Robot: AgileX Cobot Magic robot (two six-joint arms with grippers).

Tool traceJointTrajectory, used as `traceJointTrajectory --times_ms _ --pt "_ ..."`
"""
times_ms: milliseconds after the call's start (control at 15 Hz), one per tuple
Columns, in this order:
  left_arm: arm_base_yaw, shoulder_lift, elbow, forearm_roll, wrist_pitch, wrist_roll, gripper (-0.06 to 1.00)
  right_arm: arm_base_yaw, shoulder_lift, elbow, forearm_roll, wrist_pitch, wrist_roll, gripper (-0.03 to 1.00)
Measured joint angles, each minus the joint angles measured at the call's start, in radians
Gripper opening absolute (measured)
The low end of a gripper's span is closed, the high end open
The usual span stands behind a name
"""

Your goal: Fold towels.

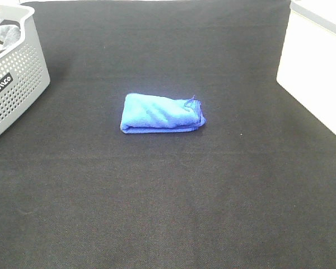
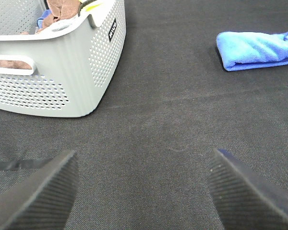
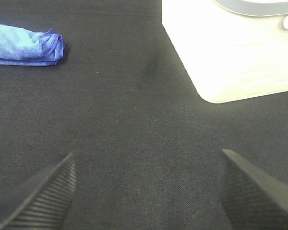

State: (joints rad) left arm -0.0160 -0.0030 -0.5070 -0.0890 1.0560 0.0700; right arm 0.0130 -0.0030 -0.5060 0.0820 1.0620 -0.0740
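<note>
The bright blue towel (image 1: 162,113) lies folded into a small thick bundle on the black cloth-covered table (image 1: 168,196), near the middle. It also shows in the left wrist view (image 2: 257,50) and in the right wrist view (image 3: 25,45). Neither arm shows in the exterior high view. My left gripper (image 2: 144,191) is open and empty, high over the table near the basket, well away from the towel. My right gripper (image 3: 146,189) is open and empty, high over the table near the white container, also far from the towel.
A grey perforated basket (image 1: 17,78) stands at the table's far left, holding brown and grey cloths (image 2: 53,17). A white container (image 1: 316,67) stands at the far right, also in the right wrist view (image 3: 230,48).
</note>
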Motion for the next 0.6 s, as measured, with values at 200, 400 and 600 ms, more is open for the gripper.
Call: traceJointTrajectory --times_ms 200,400,600 --pt "0.0 0.0 0.0 0.0 0.0 0.0 0.72 0.0 0.0 0.0 0.0 0.0 0.0 0.76" --pt "0.0 0.0 0.0 0.0 0.0 0.001 0.72 0.0 0.0 0.0 0.0 0.0 0.0 0.76" --pt "0.0 -0.001 0.0 0.0 0.0 0.001 0.72 0.0 0.0 0.0 0.0 0.0 0.0 0.76"
